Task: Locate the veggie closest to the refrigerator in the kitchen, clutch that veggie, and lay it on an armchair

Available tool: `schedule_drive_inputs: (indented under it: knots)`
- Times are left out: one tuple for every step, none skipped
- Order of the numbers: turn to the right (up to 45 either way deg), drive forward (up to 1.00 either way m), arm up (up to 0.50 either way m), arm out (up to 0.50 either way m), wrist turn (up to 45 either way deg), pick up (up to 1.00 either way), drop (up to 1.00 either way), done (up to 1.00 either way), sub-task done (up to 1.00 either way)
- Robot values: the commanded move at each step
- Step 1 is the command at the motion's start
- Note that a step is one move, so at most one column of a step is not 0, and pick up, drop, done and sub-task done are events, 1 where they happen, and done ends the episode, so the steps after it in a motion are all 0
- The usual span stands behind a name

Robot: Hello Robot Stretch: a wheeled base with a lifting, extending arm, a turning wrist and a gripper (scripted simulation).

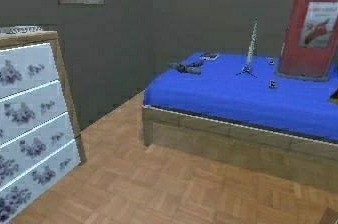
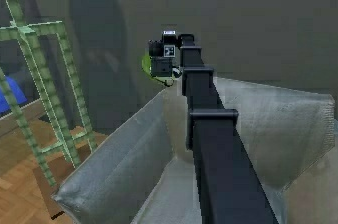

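Reaching over a grey armchair point(image 2: 277, 125), the robot's dark arm point(image 2: 217, 150) ends at its gripper point(image 2: 158, 66).
A small green thing point(image 2: 147, 66) hangs at the gripper's far end, above the chair's back corner and clear of it, so the gripper holds it; how the fingers are set cannot be told. A pale green lattice frame point(image 2: 39, 95) stands beside the chair.

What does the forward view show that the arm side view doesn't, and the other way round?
Forward view: a flowered dresser and a red picture. Arm side view: the dark arm, its gripper with a green blob at its far end, and a grey armchair. Shared: the blue bed, the wooden floor, and probably the green lattice frame.
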Motion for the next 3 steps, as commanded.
schedule_drive_inputs:
  knots:
    - [0.0,0.0,0.0,0.0,45.0,0.0,0.0,0.0,0.0]
    - [0.0,0.0,0.0,0.0,12.0,0.0,0.0,0.0,0.0]
    - [0.0,0.0,-0.26,0.0,0.0,0.0,0.0,0.0,0.0]
